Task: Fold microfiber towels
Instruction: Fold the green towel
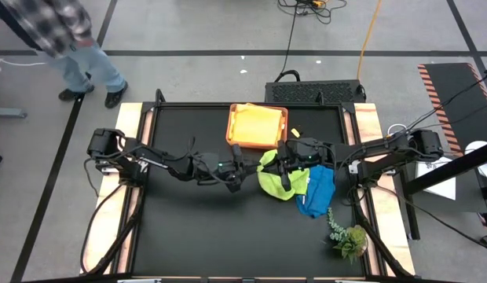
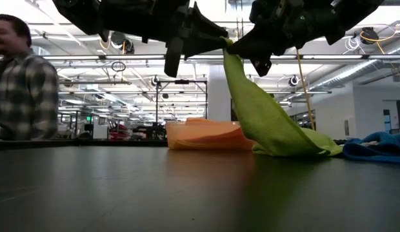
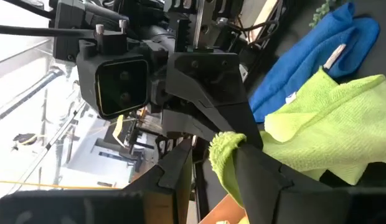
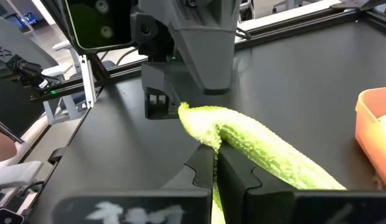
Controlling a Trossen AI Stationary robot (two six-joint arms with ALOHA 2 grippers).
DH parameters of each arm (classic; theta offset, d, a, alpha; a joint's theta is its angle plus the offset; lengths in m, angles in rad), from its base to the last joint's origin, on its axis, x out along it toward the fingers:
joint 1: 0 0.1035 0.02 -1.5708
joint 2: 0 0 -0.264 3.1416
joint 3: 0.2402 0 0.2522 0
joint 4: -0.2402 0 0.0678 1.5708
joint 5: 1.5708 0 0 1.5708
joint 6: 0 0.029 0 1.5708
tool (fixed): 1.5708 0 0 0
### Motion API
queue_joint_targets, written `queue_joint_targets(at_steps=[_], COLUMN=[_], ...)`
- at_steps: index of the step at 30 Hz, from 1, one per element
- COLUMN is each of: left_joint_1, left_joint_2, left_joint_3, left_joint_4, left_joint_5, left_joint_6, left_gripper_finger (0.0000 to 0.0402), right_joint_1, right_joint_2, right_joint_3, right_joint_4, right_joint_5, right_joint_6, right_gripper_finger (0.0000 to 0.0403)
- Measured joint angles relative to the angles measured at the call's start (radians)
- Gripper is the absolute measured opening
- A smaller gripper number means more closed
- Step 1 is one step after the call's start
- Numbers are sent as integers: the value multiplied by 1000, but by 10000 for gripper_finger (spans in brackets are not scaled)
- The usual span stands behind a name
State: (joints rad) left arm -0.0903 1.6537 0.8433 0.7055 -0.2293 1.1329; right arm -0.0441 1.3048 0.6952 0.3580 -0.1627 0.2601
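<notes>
A lime green towel [image 2: 264,116] hangs from a raised corner between my two grippers above the table's middle, and its lower end [image 2: 303,147] rests on the table. My left gripper [image 3: 215,171] comes from the table's left and is open around that corner's tip. My right gripper [image 4: 216,165] faces it from the right, shut on the same bunched corner. In the high view they meet by the green towel [image 1: 276,179]. Beside it a blue towel [image 1: 316,192] lies crumpled. A yellow towel [image 1: 255,122] lies in the tray. My left gripper has the tip of the towel's raised corner [image 3: 225,149] between its two fingers, coming in about level from the table's left. The bunched tip lies against one finger [image 3: 258,171]. The towel hangs slack below the hold. My right gripper pinches the bunched corner [image 4: 208,127] between its two fingers just behind the tip, about level from the table's right. Several gathered layers form a roll that passes through the fingers. The rest hangs down, its lower end on the table.
The tan tray [image 1: 236,126] stands at the table's far edge, just beyond the grippers. A green plant sprig [image 1: 347,236] lies near the front right. A person [image 1: 71,43] stands beyond the table's far left corner. The table's left half [image 1: 181,228] is bare black mat.
</notes>
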Motion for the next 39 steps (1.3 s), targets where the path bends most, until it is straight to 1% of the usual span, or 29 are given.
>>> queue_joint_targets(at_steps=[7,12,16,20,22,25,28,30,33,39], left_joint_1=[-11,-9,-8,-9,-9,-9,-10,-8,-7,-8], left_joint_2=[0,0,-1,-1,-1,-1,-1,-1,-1,-1], left_joint_3=[0,0,0,0,0,0,0,0,0,0], left_joint_4=[-14,-42,-52,-53,-53,-52,-52,-51,-49,-27], left_joint_5=[-19,2,40,46,45,36,-21,-55,-62,-55], left_joint_6=[48,36,37,43,55,65,74,96,116,117], left_gripper_finger=[118,118,117,117,110,89,69,62,66,94], right_joint_1=[0,0,0,0,0,0,0,0,0,0], right_joint_2=[0,1,1,1,1,1,1,1,1,1], right_joint_3=[0,0,0,0,0,0,0,0,0,0], right_joint_4=[5,2,5,5,5,5,4,4,4,4], right_joint_5=[0,0,0,0,0,-11,-25,-27,-28,-28], right_joint_6=[5,5,4,4,4,15,23,27,27,24], right_gripper_finger=[0,0,0,0,0,0,0,0,0,0])
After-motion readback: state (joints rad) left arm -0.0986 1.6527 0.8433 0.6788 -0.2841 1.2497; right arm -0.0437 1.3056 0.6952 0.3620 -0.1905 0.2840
